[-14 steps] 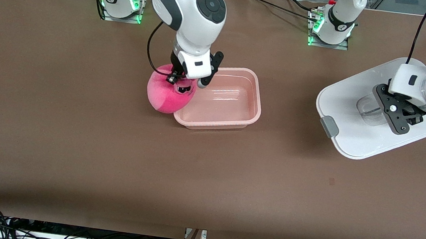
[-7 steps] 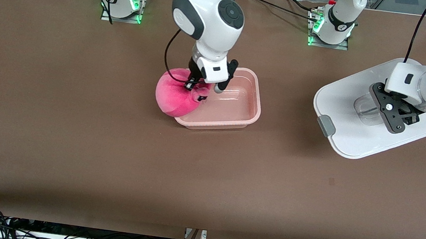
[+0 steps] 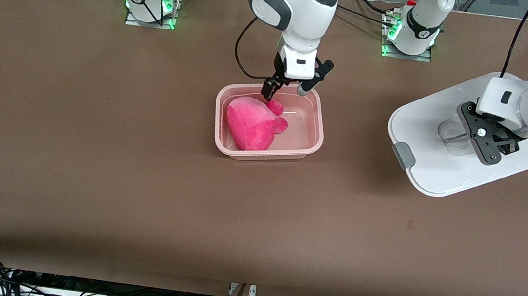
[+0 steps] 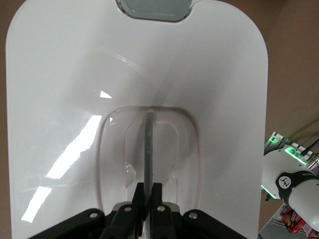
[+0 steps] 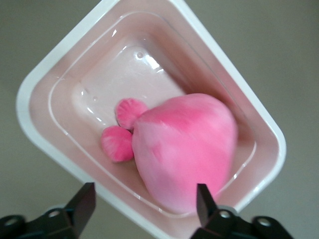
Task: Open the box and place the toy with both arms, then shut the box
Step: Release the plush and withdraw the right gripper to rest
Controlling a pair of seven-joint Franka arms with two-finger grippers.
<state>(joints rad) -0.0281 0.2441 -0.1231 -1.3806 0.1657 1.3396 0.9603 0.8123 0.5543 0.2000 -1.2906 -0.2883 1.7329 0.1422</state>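
The toy (image 3: 250, 128) lies inside the box (image 3: 314, 141), filling the half toward the right arm's end, its two small flaps (image 5: 123, 130) pointing at about two o'clock in the front view. Just above the box's rim at twelve o'clock hangs the right gripper (image 3: 285, 90), fingers (image 5: 82, 204) spread apart and holding nothing. At three o'clock from the box, well apart, the lid (image 3: 426, 170) is held up well above the table (image 3: 96, 160); the left gripper (image 3: 489, 142) is clamped on its clear handle (image 4: 148, 149).
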